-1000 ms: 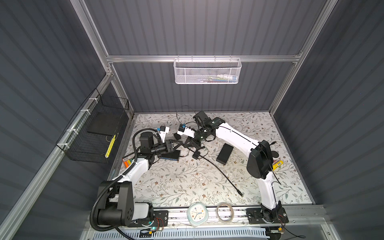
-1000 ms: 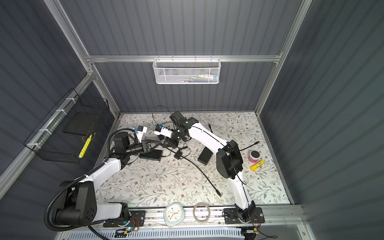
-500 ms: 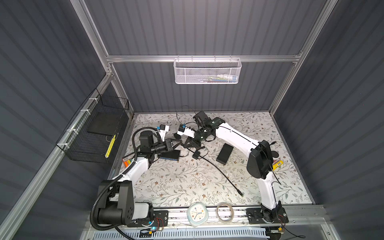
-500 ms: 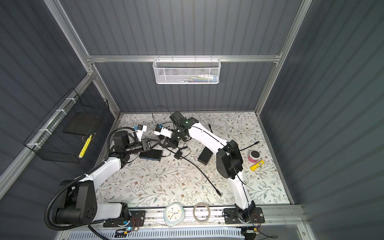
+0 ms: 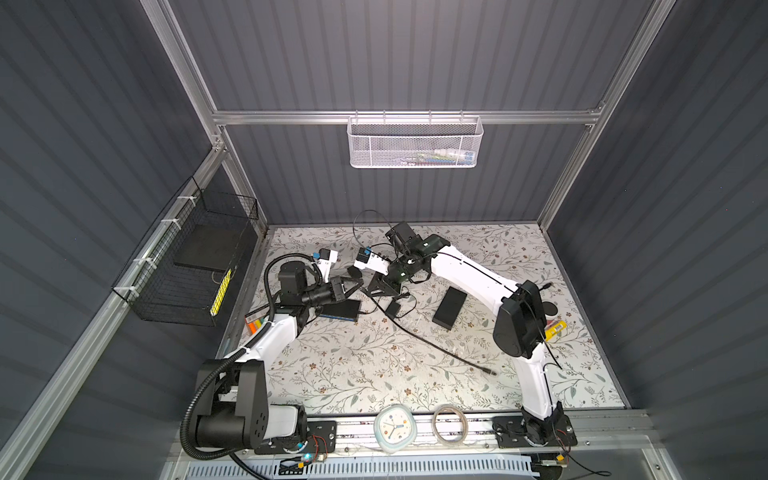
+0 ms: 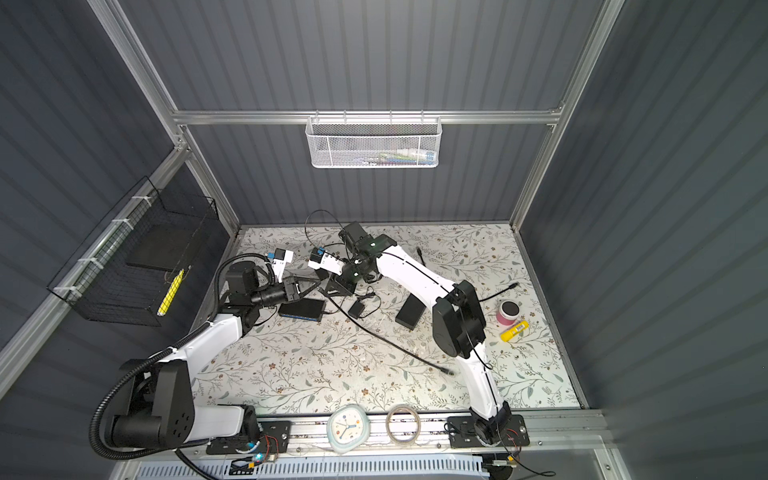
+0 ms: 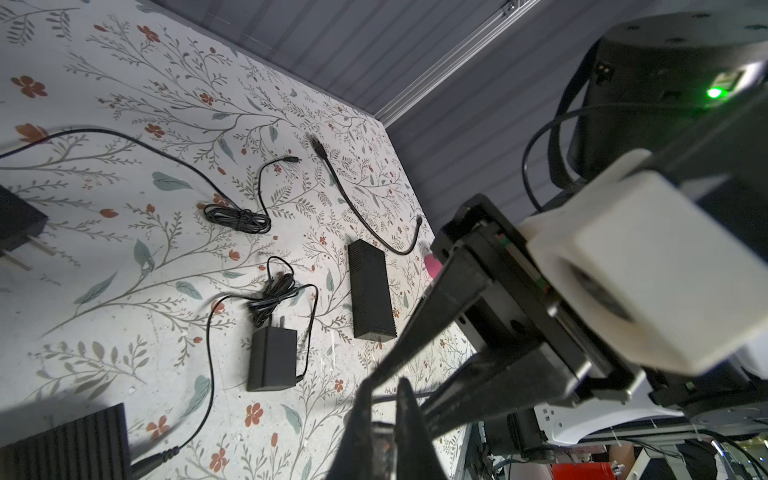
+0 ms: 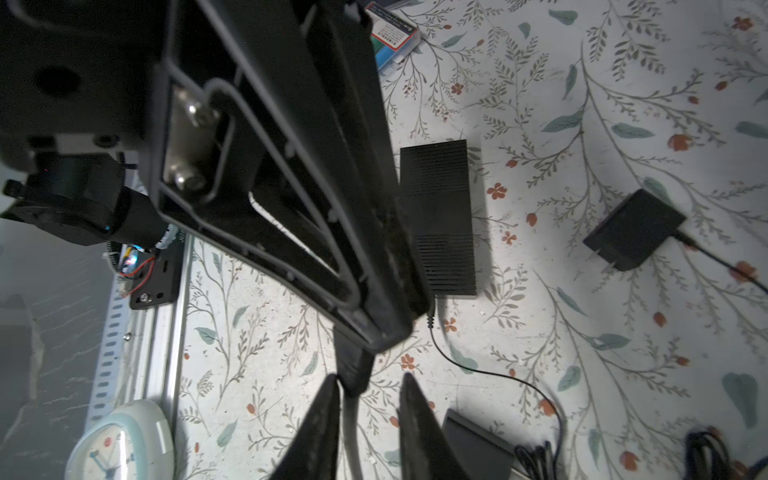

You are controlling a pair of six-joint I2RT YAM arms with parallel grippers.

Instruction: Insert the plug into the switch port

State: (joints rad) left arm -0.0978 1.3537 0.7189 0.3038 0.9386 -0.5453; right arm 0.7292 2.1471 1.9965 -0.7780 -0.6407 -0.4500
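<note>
Claws first: left gripper (image 7: 384,399) is pinched tight on the plug (image 8: 353,368) (black head of the thick cable (image 8: 351,430)). The right gripper (image 8: 369,386) sits right at it, fingers parted, with the cable running loose between them, not squeezed. It reads as a hand-over. The left side likely takes the plug because the switch (image 5: 338,309) lies flat on the mat just beside the left arm, blue strip facing the front rail.

The port is too small to make out. A thin lead meets one short end of the switch in the right wrist view (power, I'd guess). The plug is off the mat, near the switch, not lined up yet.

Counts:
- Ribbed black boxes: 2, the switch plus a plain box (image 5: 449,307).
- Wall adapters: 2, near adapter (image 7: 270,357) and far adapter (image 7: 16,224).
- Thick cables: 2, the held one and a spare cable (image 7: 316,145).
</note>
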